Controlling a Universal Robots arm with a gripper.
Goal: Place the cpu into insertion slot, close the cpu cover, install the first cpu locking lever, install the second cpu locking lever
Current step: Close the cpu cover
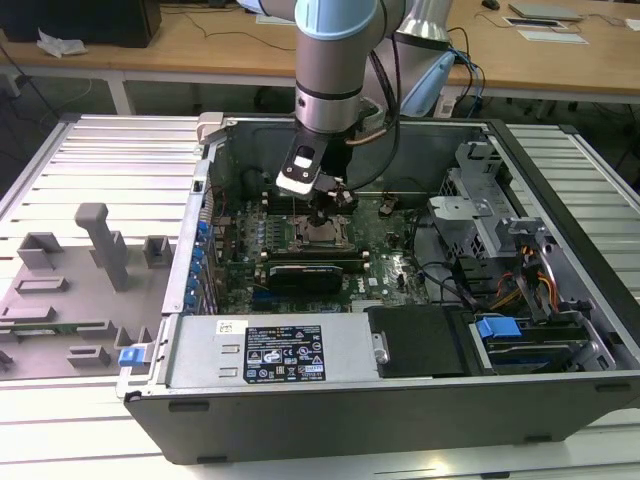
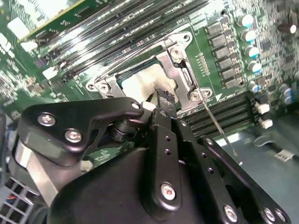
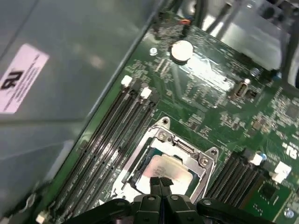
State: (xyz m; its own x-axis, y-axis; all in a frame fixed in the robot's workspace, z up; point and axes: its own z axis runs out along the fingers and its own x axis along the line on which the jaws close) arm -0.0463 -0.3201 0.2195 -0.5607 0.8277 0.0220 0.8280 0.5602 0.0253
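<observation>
— What's in the exterior view?
— An open computer case (image 1: 400, 400). The arm's gripper (image 1: 325, 205) hangs right over the insertion slot (image 1: 320, 237) on the green board (image 1: 385, 262).
— And the second wrist view?
— The cpu (image 2: 135, 84) lies flat in the slot, the silver cpu cover (image 2: 180, 70) framing it. A thin locking lever (image 2: 219, 130) juts out beside it.
— The first wrist view?
— Fingertips (image 3: 156, 185) pressed together, gripping nothing, at the cpu's edge. I'd judge the cpu light, rigid and fragile: take it by opposite edges only.
</observation>
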